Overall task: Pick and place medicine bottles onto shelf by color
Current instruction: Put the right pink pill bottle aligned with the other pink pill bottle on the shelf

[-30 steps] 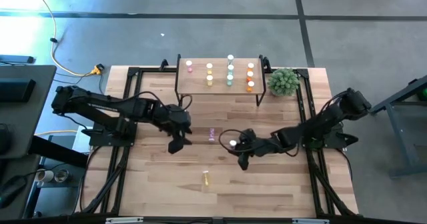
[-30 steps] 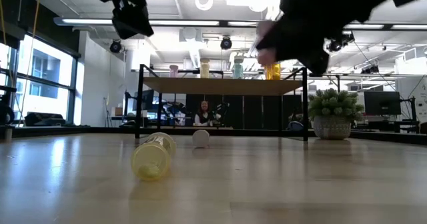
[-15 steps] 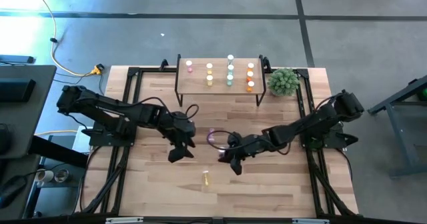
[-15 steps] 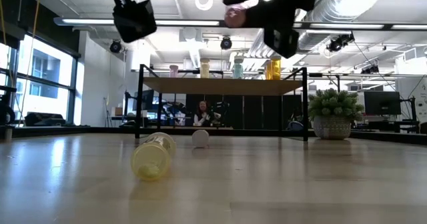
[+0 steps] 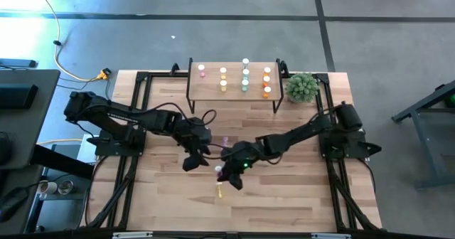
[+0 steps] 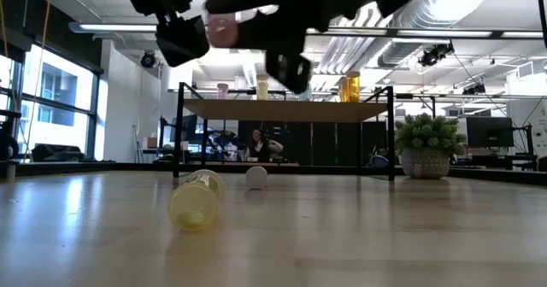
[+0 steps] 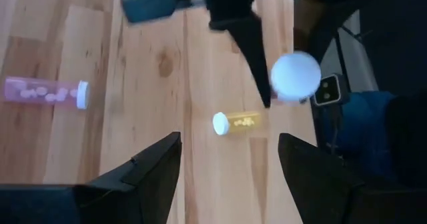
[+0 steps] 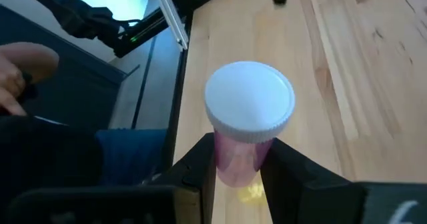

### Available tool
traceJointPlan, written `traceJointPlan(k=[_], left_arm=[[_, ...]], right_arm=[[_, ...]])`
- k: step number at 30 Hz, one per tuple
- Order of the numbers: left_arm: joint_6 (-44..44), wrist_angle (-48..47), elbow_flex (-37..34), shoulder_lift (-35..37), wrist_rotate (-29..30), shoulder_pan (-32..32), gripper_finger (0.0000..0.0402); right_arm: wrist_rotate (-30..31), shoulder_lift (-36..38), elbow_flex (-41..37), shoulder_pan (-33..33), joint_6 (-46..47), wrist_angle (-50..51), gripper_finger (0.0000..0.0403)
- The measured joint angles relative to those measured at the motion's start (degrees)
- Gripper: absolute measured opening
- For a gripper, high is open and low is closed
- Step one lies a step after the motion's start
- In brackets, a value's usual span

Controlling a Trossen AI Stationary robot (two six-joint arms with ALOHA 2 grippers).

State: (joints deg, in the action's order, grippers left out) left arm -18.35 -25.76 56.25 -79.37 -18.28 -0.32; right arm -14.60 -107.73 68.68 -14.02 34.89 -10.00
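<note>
Item: pink bottle (image 8: 248,127), white cap, pinched between the two fingers (image 8: 197,164) of the right gripper (image 5: 226,170), body clamped low with the cap clear above the fingertips; carried above mid-table. Left gripper (image 5: 193,154): fingers (image 7: 157,167) spread wide, holding nothing, hovering just at 10 o'clock of the right gripper. Yellow bottle (image 5: 219,190): lying on the table at 6 o'clock of the right gripper, apart from all fingers. Second pink bottle (image 7: 47,92): lying on the table. Shelf (image 5: 234,89): at 12 o'clock, with upright bottles standing in columns.
</note>
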Motion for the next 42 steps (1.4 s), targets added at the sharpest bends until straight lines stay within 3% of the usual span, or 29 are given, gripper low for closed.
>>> traceJointPlan(k=[19,32,42], left_arm=[[6.5,3.5,0.0,0.0,0.1,-0.1,0.0239],[5.1,3.3,0.0,-0.7,0.3,3.1,0.0239],[5.3,3.3,0.0,-1.4,-0.2,3.4,0.0239]], right_arm=[[-3.6,-3.3,2.7,5.7,-3.1,1.7,0.0083],[-6.6,-3.3,4.2,7.9,-8.2,1.4,0.0083],[-5.1,-3.2,7.7,8.2,-11.6,11.6,0.0083]])
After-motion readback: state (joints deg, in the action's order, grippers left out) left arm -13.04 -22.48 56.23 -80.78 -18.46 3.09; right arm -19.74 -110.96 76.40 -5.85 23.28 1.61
